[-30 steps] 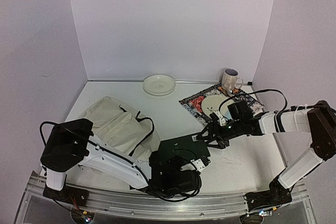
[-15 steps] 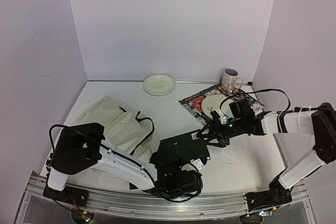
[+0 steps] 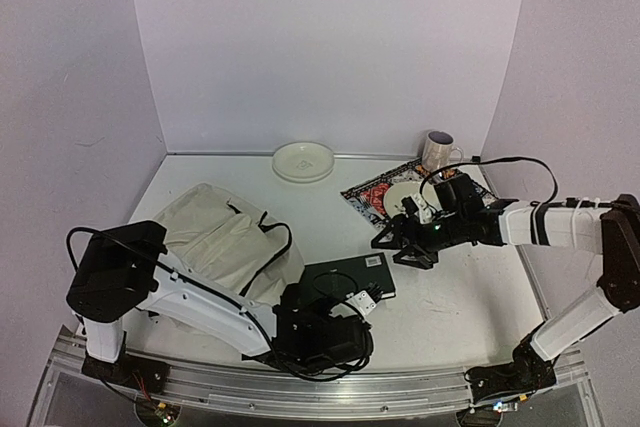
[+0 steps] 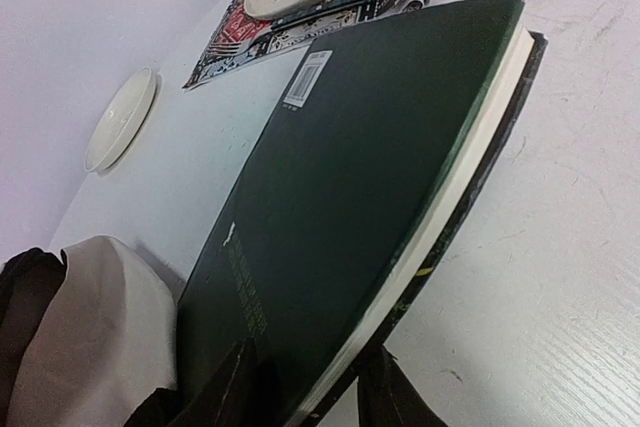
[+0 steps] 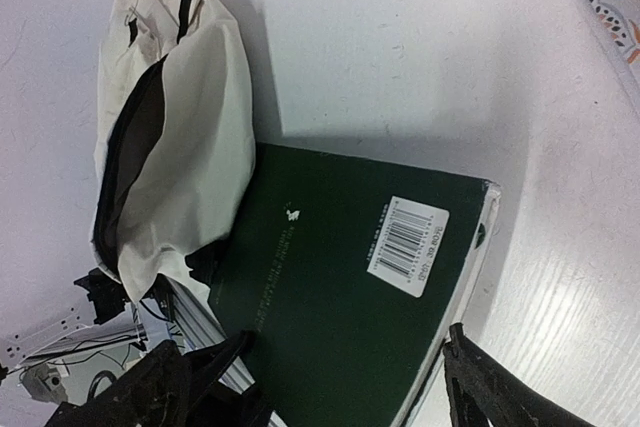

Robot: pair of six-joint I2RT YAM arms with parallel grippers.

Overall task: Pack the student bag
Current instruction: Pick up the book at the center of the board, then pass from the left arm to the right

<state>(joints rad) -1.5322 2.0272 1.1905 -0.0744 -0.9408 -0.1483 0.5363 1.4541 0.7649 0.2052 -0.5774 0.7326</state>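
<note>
The student bag (image 3: 220, 242) lies at the left of the table, cream fabric with black zipper lines, its mouth gaping dark in the right wrist view (image 5: 175, 117). A dark green book (image 3: 350, 275) with a white barcode label rests just right of it. My left gripper (image 4: 312, 392) is shut on the book (image 4: 370, 177) at its near edge, one finger on the cover and one under it. In the top view my right gripper (image 3: 386, 239) hovers past the book's far corner. It stands open (image 5: 330, 387), and the book (image 5: 350, 287) lies below, untouched by its fingers.
A patterned placemat (image 3: 370, 199) at the back right carries a small plate (image 3: 400, 197). A mug (image 3: 438, 152) stands at the back edge of the placemat. A white dish (image 3: 303, 161) sits by the back wall. The metal rail (image 3: 420, 387) runs along the near edge.
My left gripper has closed onto the book's near edge. My right gripper has opened wider and drawn back from the book toward the placemat. The book has shifted slightly.
</note>
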